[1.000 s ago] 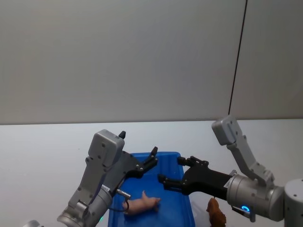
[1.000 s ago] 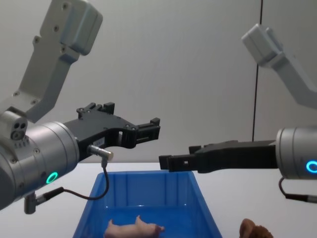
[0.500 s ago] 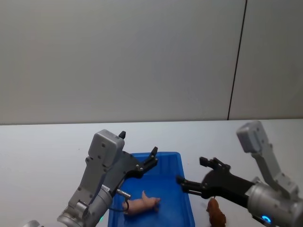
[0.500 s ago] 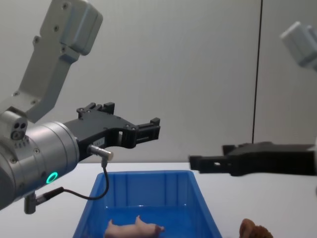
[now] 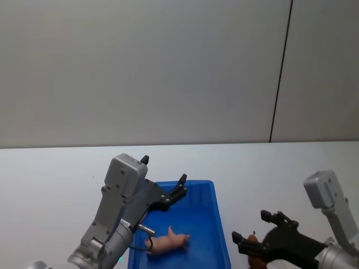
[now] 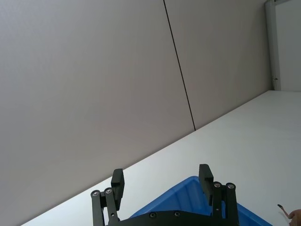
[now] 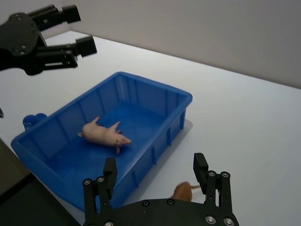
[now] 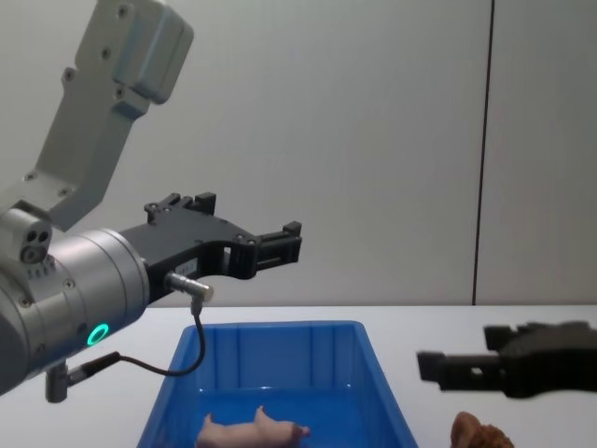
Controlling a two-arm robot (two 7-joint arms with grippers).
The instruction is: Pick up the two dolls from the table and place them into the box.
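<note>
The blue plastic bin (image 5: 190,183) sits on the white tabletop (image 5: 56,168) in front of the robot, and 1 of the 2 dolls is already inside it: the pale pink pig (image 5: 168,242) lies on its side on the bin's floor, legs sticking out, near the middle in the right wrist view. The other doll, the reddish-brown animal (image 8: 480,433), rests on the table outside the bin, just beside its right wall. The right gripper (image 5: 250,227) hangs low on that side, directly over the brown doll. Its 2 black fingers (image 7: 200,165) are spread wide and grasp nothing, and in the right wrist view the doll shows between them, down toward the palm. From the chest view the gripper is just above the doll with a small gap, not touching it. The left gripper (image 8: 291,239) is held higher, over the left and rear part of the bin, pointing forward. Its jaws are also released and empty, with the far rim of the bin showing between its fingers (image 6: 117,179) in the left wrist view. A green ring light (image 8: 94,334) glows on the left arm's grey housing, and a thin black cable (image 8: 191,359) loops below it in front of the bin. Behind the table stands a plain grey wall (image 5: 140,67) with 1 dark vertical seam (image 5: 280,73).
</note>
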